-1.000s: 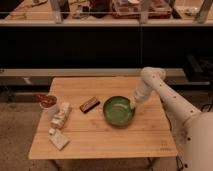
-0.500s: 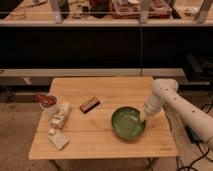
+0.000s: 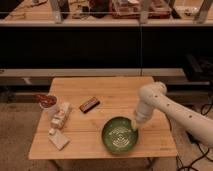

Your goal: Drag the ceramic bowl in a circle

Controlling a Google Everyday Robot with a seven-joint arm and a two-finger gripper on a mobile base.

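The gripper (image 3: 135,125) is closed tight on the right rim of the ceramic bowl (image 3: 119,136). The bowl has slid down to the lower middle of the frame, so the circle has begun.

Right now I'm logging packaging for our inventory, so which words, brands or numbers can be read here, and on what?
No text can be read anywhere.
brown bar: any print is too blurred to read.
pale packets: any print is too blurred to read.
white cup: no legible mark.
ceramic bowl: only pale rings, no text.
gripper, at the bowl's rim on the arm's side: no label shows.
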